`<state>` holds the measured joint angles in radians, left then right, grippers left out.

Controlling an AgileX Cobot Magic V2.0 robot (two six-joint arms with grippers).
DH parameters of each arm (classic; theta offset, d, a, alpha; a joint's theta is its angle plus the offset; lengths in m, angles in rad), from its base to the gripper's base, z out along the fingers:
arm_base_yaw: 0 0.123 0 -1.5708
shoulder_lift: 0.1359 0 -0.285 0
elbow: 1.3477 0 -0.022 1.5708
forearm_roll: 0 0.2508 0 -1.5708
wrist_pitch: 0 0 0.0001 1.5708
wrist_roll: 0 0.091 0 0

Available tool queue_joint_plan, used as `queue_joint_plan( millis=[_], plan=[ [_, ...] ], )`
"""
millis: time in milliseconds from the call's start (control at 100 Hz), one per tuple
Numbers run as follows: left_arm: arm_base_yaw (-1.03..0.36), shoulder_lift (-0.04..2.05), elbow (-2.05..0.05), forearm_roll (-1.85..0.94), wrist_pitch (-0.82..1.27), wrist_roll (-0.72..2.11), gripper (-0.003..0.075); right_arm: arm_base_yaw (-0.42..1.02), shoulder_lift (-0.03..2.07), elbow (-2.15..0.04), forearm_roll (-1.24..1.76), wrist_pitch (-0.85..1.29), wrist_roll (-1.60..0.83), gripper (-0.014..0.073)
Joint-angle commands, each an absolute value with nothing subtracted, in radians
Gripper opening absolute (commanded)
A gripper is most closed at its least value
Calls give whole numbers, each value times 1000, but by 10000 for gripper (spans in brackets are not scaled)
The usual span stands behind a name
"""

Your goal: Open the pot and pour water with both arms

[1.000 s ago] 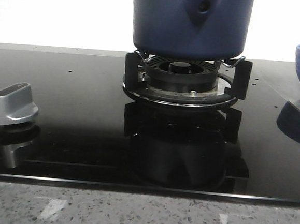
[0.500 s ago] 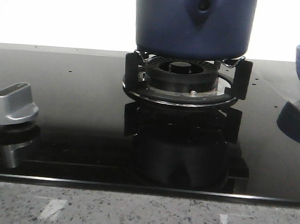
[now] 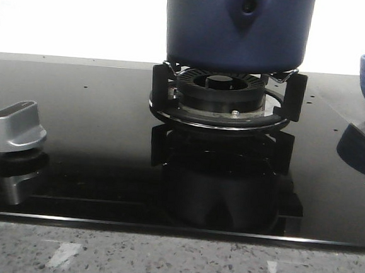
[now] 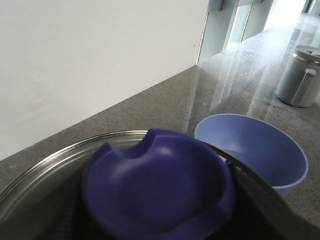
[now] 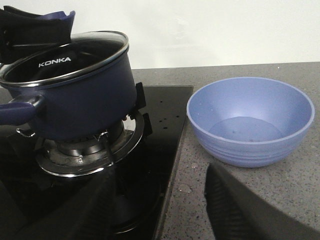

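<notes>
**Opening the pot: the lid comes first**

Sitting on the black ringed gas burner (image 3: 220, 95), the large dark navy-blue round pot (image 3: 235, 27) fills the twelve o'clock of the front view. It is closed by its glass lid with a steel rim (image 4: 50, 160), so I judge the opening step is in hand and nothing has been poured.

The left tool (image 5: 32, 30) is at the lid's rounded dark blue knob (image 4: 155, 190), which fills its wrist view. I cannot tell whether it is clenched on the knob or only set around it.

The right tool (image 5: 150, 215) hangs released with nothing between its fingers, low over the edge of the glossy black glass hob (image 3: 95, 123).

At three o'clock from the pot, off the hob on the speckled grey stone worktop (image 5: 280, 190), stands the lighter blue round bowl (image 5: 250, 120). A silver control knob (image 3: 16, 126) sits at eight o'clock, and a grey canister (image 4: 302, 75) lies beyond the bowl.

Next, the left tool must have a firm hold and lift the lid straight up. The right tool must then take the pot's handle (image 5: 17, 111) for the pour.
</notes>
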<state>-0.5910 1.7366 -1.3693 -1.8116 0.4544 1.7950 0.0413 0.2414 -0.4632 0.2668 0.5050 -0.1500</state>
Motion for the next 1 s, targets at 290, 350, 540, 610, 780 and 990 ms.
queue_joint_plan(
  millis=[290,350,540,610,780,990],
  plan=[
    [-581,1656,-1396,-1873,564,1783,335,45,259,-487,276,433,-162,363],
    [-581,1653,-1401,-1873,568,1783,335,45,259,-487,276,434,-162,363],
    [-581,1653,-1458,-1873,572,1783,335,45,259,-487,276,434,-162,363],
    [-581,1653,-1476,-1873,572,1783,335,45,259,-487,276,434,-162,363],
    [-581,1653,-1486,-1873,572,1783,335,45,259,-487,276,434,-162,363],
    [-558,1650,-1486,-1873,572,1783,335,45,259,-487,276,435,-162,363]
  ],
)
